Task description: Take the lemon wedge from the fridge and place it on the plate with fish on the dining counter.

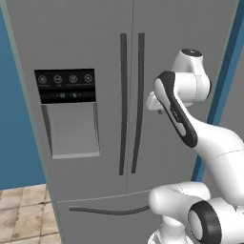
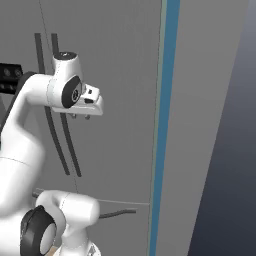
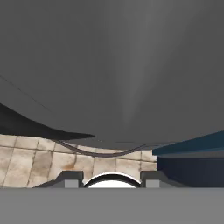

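Inspection finding: the fridge (image 1: 95,43) stands closed, both French doors flush, so the lemon wedge is presumably behind them; it cannot be confirmed.

The gripper (image 2: 80,116) sits in the upper left of the right base view, fingers pointing down, just to the right of the 2 door handles (image 1: 131,102). In the left base view the hand is at centre right, largely masked by the arm's own link, with the handles at frame centre to its left. The hand view looks down along the grey door face to the drawer handle (image 3: 105,153) and the tiled floor (image 3: 26,159) at the lower left.

Jaw state: the 2 short finger stubs stand apart with nothing between them; the jaws are released and hold nothing.

Governing relation: the handles run vertically, long axis top to bottom, and lie left of the hand. In my judgement the next move requires the hand to turn towards the right door's handle and straddle it across its width.
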